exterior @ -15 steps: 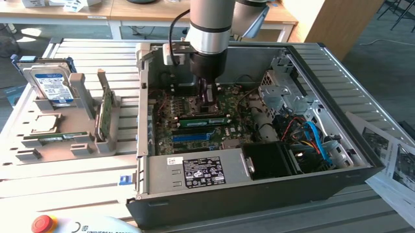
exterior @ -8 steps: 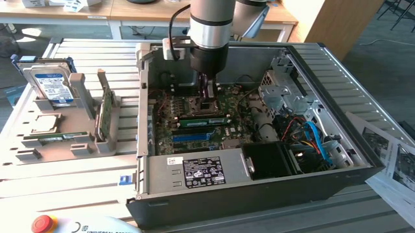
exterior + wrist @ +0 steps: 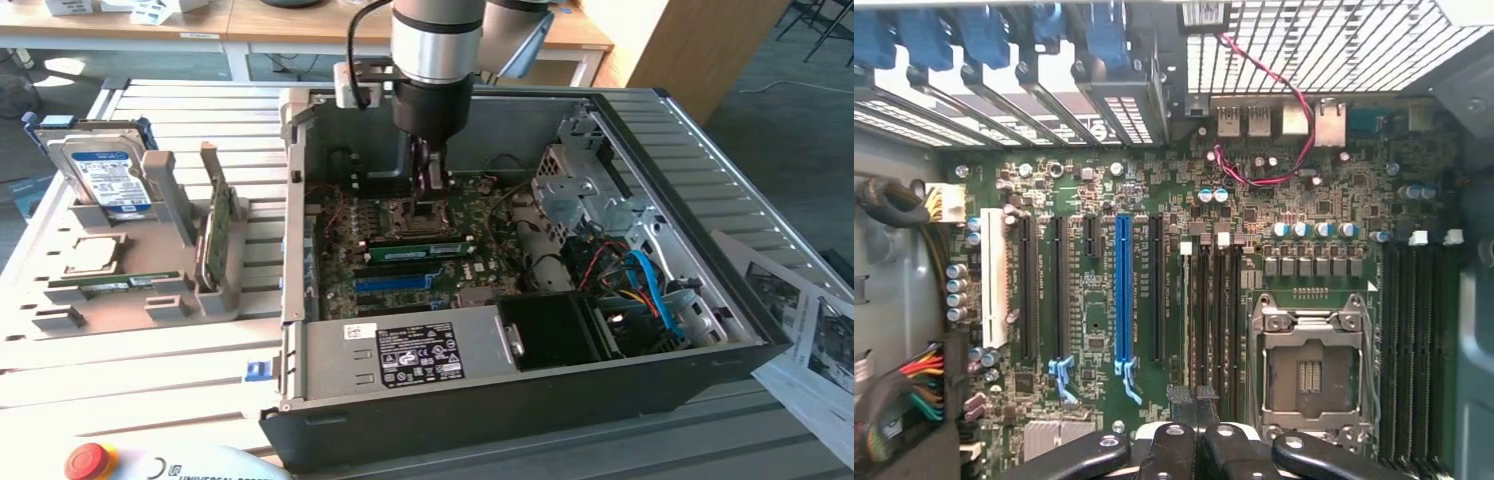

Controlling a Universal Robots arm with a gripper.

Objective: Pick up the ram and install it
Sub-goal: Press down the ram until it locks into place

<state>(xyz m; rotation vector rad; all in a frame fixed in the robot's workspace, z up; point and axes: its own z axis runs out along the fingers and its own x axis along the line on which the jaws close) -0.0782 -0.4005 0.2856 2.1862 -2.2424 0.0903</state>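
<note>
The long, narrow green circuit-board ram stick sits inside the open black computer case. It lies along the memory slots, between the bare silver processor socket and the blue plastic expansion slot. Whether it is fully seated cannot be told.

The arm's black gripper hangs down into the case just above the socket, near the stick. Its fingers are drawn fully together, and nothing can be made out pinched between them.

The ram is probably light and stiff but fragile. It is best taken by its long bare edges, near the middle, staying off the chips and the contact strip. It likely needs a straight, even push, since tilting could jam or bend it.

The exterior view shows the stick's green face and the grey plastic tray beside the case, which holds a broader green card on edge. The wrist view looks straight down past the closed gripper onto the dark memory slots. There the stick itself is hard to pick out.
</note>
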